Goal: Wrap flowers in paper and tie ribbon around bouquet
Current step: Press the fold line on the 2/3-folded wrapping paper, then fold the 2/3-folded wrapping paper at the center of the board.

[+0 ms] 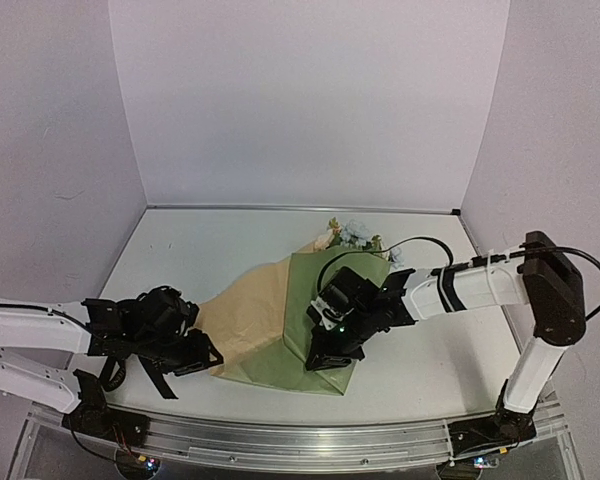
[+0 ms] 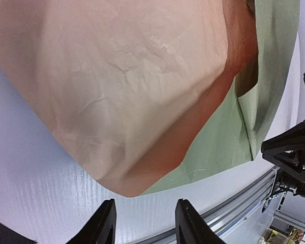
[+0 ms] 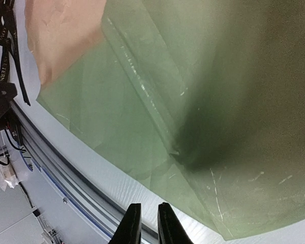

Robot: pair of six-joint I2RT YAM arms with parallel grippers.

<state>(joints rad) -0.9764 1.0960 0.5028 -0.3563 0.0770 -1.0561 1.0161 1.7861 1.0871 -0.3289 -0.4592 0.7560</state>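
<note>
— Two grippers: how are they?
— Left gripper (image 2: 145, 223) fingers apart, empty. Right gripper (image 3: 146, 223) nearly closed, empty, over the paper (image 1: 330, 320).
— The bouquet?
— Mid-table; flowers (image 1: 355, 235) point to one o'clock, stem end to seven.

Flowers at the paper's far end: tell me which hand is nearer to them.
Right. The right hand hovers over the green paper just below the flowers; the left hand sits off the paper's tan left corner, farther away.

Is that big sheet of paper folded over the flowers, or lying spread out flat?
Folded, partly. The paper has an olive-green flap laid over the flowers, whose blossoms peek out at the far end; its tan side bulges up on the left.
</note>
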